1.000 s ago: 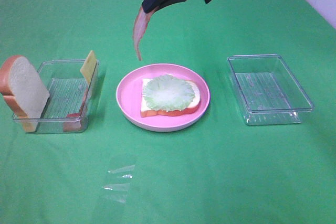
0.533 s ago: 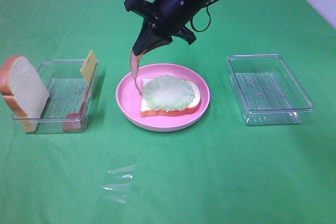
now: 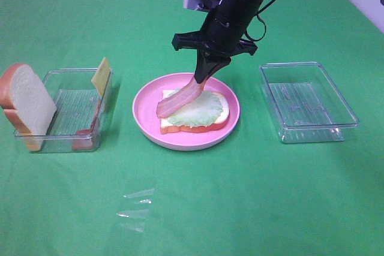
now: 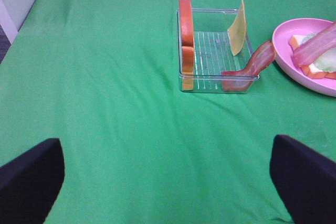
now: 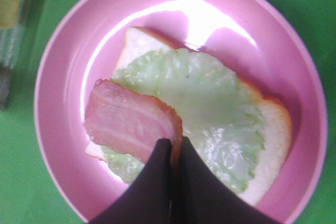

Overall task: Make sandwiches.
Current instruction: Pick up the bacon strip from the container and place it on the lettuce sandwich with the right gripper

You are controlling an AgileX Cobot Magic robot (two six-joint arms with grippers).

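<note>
My right gripper point(image 3: 204, 78) pinches the top end of the bacon strip point(image 3: 179, 100). The strip slants down toward the left. Its low end lies on the lettuce point(image 3: 201, 111), on the bread point(image 3: 167, 124), in the pink plate point(image 3: 144, 109). My left gripper point(image 4: 168, 182) is wide open and holds nothing.

A round pink plate point(image 3: 143, 111) sits between a left clear tray point(image 3: 73, 107) and a right clear tray point(image 3: 306, 103) on green cloth point(image 3: 252, 196); in front lies what may be clear film point(image 3: 135, 205).
</note>
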